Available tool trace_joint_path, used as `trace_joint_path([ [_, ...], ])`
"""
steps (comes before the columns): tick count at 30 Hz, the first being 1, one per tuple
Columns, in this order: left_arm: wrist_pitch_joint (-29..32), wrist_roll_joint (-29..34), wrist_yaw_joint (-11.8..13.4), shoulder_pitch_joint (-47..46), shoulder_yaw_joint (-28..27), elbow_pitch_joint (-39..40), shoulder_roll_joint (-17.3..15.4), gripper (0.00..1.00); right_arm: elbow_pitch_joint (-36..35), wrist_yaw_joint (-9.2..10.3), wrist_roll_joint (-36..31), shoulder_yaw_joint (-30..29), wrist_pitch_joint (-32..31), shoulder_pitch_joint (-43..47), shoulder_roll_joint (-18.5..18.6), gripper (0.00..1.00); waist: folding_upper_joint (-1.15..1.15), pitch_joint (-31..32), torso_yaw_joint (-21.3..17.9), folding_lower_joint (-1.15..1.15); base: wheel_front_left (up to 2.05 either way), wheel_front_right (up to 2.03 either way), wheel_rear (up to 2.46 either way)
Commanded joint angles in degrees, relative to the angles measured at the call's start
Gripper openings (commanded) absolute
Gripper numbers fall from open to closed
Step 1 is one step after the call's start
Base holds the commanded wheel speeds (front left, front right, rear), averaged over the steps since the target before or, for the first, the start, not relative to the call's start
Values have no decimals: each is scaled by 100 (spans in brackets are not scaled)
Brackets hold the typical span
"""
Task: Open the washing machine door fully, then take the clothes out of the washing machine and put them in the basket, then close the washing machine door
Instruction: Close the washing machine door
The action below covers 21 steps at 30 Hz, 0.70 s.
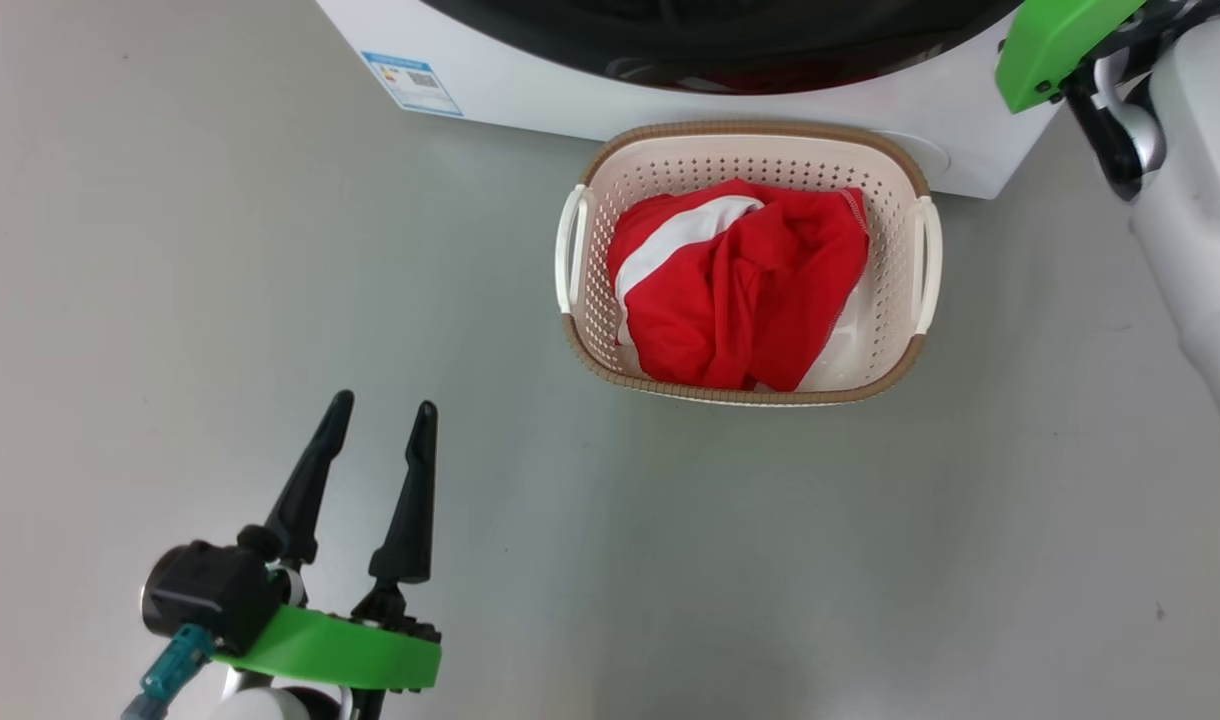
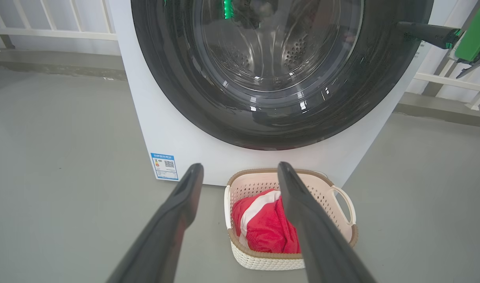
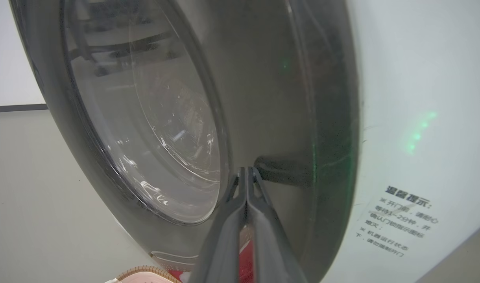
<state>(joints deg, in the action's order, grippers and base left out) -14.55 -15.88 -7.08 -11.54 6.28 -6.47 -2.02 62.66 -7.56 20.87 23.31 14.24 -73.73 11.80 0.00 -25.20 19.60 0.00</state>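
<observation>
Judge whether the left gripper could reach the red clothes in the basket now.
Probably yes: bare floor lies between the open left gripper and the red clothes, uncovered in the basket.

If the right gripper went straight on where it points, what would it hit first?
Probably the black rim of the washing machine door, just beyond the shut right gripper; the gap looks slight, but depth is unclear.

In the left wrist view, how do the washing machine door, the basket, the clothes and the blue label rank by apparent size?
1. washing machine door
2. basket
3. clothes
4. blue label
No pair looks alike.
</observation>
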Motion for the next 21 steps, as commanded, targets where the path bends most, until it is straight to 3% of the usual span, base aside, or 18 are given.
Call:
trace_joint_path([
  [1,-45,-29,6,-89,-159,96,-87,100,-18,8,-57,-10,59,-160,-18,0,0,-12,20,0,0,0,0],
  [7,-45,-34,-3,-125,-206,45,-87,100,146,8,-243,-236,72,-364,7,0,0,-22,30,0,0,0,0],
  [12,-45,-15,42,-153,-403,78,-86,100,-286,8,-241,-479,74,-5,-150,0,0,25,-77,0,0,0,0],
  [13,-45,-40,50,-151,-434,80,-86,100,-383,8,-217,-513,74,93,-183,6,0,43,-112,0,0,0,0],
  [14,-45,-100,47,-146,-449,71,-86,100,-490,8,-193,-529,74,202,-224,21,0,65,-146,0,0,0,0],
  [15,-45,-100,47,-146,-449,71,-86,100,-490,8,-193,-529,74,202,-224,21,0,65,-146,0,0,0,0],
  [17,-45,-176,30,-152,-499,-36,-86,100,-810,8,-124,-570,75,541,-312,73,0,149,-257,0,0,0,0],
  [18,-45,-176,30,-152,-499,-36,-86,100,-810,8,-124,-570,75,541,-312,73,0,149,-257,0,0,0,0],
  [19,-45,-167,22,-185,-562,-91,-86,100,-1025,8,-87,-580,75,772,-350,100,0,214,-342,0,0,0,0],
  [21,-45,-156,19,-201,-582,-120,-86,100,-1133,8,-77,-577,75,890,-359,100,0,254,-382,0,0,0,0],
])
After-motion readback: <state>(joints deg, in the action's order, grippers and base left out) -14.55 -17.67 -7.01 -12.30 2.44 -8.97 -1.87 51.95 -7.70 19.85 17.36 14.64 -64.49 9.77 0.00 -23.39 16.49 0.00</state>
